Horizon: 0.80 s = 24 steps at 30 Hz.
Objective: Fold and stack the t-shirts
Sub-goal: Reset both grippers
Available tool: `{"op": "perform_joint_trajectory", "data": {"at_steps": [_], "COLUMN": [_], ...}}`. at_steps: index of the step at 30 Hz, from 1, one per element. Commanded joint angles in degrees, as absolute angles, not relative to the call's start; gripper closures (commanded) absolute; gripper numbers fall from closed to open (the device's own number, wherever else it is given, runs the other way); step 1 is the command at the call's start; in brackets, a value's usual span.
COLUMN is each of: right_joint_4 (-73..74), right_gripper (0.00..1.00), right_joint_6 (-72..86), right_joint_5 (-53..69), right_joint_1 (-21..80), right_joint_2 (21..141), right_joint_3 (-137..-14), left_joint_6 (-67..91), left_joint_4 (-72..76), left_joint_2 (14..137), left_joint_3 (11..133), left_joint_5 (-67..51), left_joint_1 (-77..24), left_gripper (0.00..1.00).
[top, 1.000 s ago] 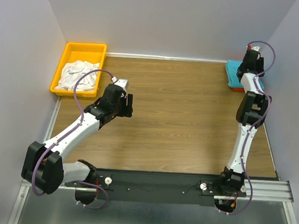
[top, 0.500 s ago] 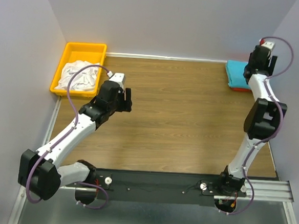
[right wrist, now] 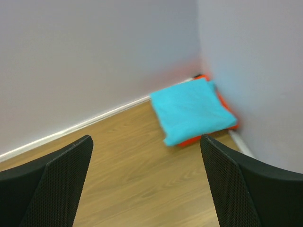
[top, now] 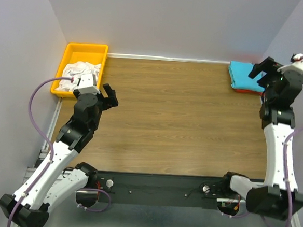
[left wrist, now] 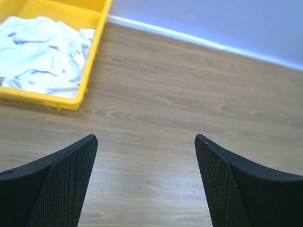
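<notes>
Now two hands hover over the bench, both open and empty. Just ahead of the right hand, one turquoise t-shirt lies folded on one orange-red t-shirt. Ahead-left of the left hand, white t-shirts lie crumpled in one yellow bin, too tangled to count.

Overhead view plus two wrist close-ups

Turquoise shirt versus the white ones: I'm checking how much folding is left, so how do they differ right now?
The turquoise shirt is folded into a flat rectangle; the white shirts are a crumpled heap. The turquoise shirt lies on the orange-red shirt in the far right corner; the white shirts sit in the yellow bin at far left. Both are plain cloth, and nothing grips either.
</notes>
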<state>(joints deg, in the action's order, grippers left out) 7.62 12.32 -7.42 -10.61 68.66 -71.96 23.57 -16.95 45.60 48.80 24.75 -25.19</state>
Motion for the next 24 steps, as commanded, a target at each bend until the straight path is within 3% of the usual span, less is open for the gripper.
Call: {"op": "perform_joint_trajectory", "data": {"at_steps": [1, 11, 24], "right_joint_4": [11.33, 18.1, 18.11], "right_gripper": [0.0, 0.0, 0.0], "right_joint_6": [21.86, 21.61, 23.91], "right_joint_5": [2.29, -3.59, -5.54], "right_joint_1": [-10.46, -8.26, -6.94], "right_joint_2": [57.42, 36.05, 33.13], "right_joint_3": [-60.16, -43.88, -36.74], "left_joint_6": [25.67, 19.42, 19.78], "left_joint_4": [-11.1, 3.42, 10.1], "left_joint_2": [40.54, 33.66, 29.01], "left_joint_3": [43.95, 34.55, 23.03], "left_joint_5": [33.92, 30.06, 28.39], "left_joint_1": [-24.79, -24.87, -24.87], "left_gripper": [0.05, 0.02, 0.02]}}
